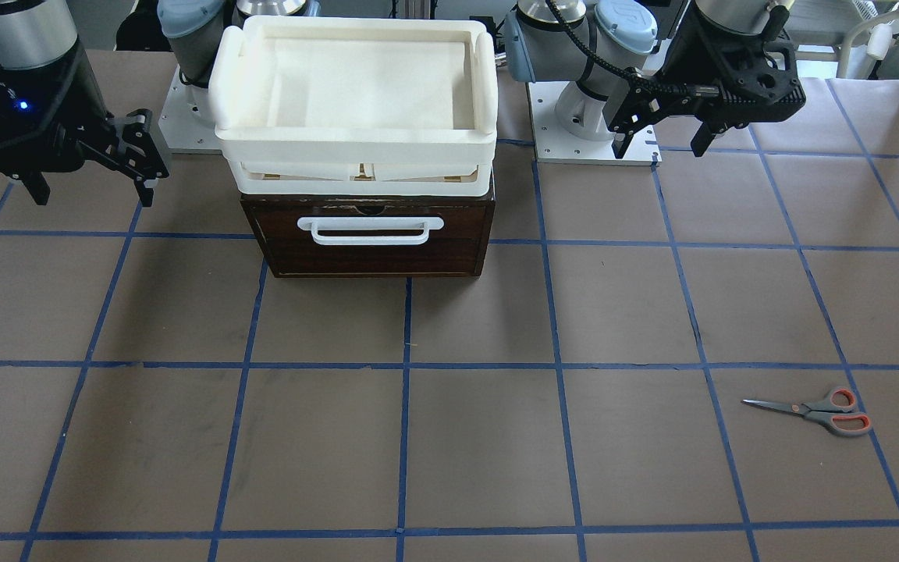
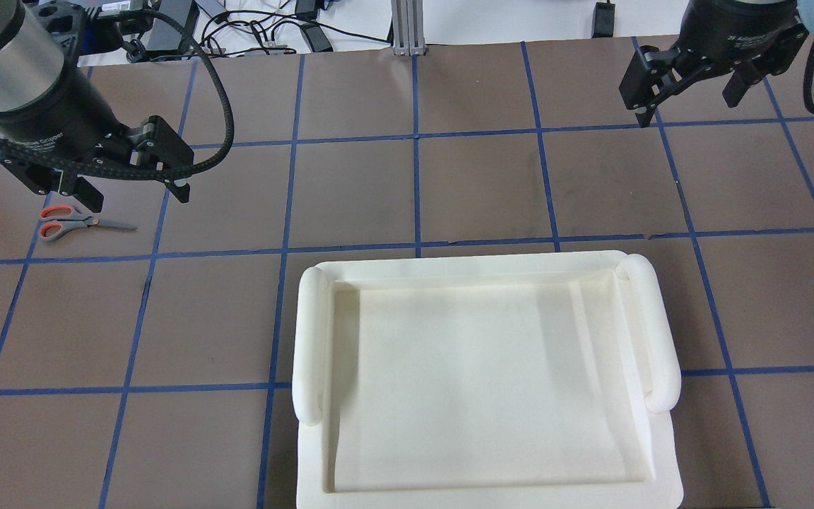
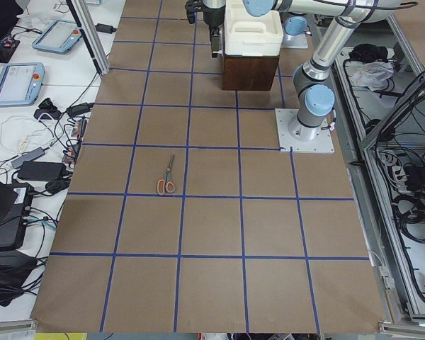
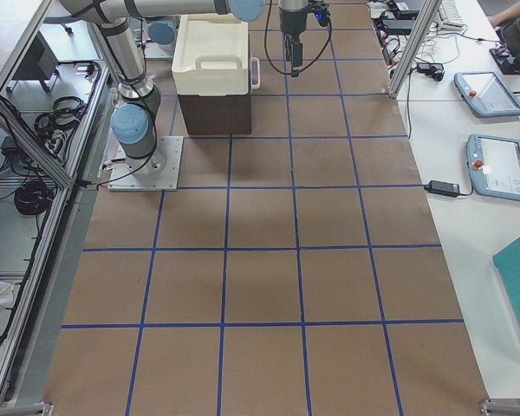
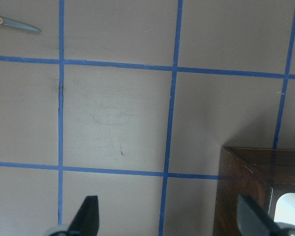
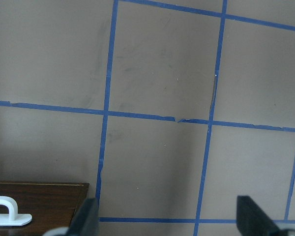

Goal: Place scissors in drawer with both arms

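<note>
One drawer [image 1: 375, 246], shut (its inside hidden), carries one white tray [image 1: 356, 144] that shows only its own floor. One pair of scissors [image 1: 812, 410] lies flat on the table [image 1: 496, 437], well apart from the drawer, on the left arm's side. The left gripper [image 1: 662, 144] and right gripper [image 1: 94, 191] hang above the table, fingers spread.

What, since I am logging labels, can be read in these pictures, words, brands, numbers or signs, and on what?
Nothing reads clearly.
White print on the left tool: too blurred.
White print on the right tool: too blurred.
Tablet screens: too small.
</note>
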{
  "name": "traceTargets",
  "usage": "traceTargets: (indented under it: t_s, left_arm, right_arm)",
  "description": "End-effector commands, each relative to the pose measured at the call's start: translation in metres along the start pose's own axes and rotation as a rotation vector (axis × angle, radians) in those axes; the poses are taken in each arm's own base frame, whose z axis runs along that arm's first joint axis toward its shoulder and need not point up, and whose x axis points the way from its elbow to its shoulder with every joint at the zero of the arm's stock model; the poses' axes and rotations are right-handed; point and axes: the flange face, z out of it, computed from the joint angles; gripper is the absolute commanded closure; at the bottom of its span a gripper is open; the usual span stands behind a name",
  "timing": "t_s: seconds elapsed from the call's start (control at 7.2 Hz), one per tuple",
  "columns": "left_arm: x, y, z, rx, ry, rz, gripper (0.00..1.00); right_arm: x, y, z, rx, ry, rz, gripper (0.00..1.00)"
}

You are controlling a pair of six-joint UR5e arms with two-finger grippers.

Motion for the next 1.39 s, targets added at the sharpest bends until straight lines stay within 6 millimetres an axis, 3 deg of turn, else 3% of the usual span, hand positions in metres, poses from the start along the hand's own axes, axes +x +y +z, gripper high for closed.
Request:
traceTargets:
  t_s: [0.0, 0.42, 0.83, 1.11, 1.25]
  left_arm:
    - [-0.001, 0.001, -0.002, 0.004, -0.003, 0.002, 0.00]
    - [0.000, 0.006, 0.002, -0.018, -0.003, -0.007, 0.00]
    - [0.000, 0.008, 0.004, -0.021, -0.004, 0.003, 0.00]
    - [0.000, 0.008, 0.004, -0.022, -0.003, 0.000, 0.00]
    - [0.000, 0.008, 0.005, -0.022, -0.003, 0.003, 0.00]
  right_arm:
    - [-0.001, 0.000, 0.001, -0.004, -0.011, -0.012, 0.00]
    - [-0.002, -0.004, 0.006, -0.009, -0.037, -0.019, 0.00]
    - [-0.025, -0.006, 0.003, 0.015, -0.198, -0.024, 0.00]
    - [-0.027, 0.015, -0.004, -0.062, -0.195, -0.039, 0.00]
    - [-0.027, 0.011, -0.007, -0.033, -0.202, -0.037, 0.00]
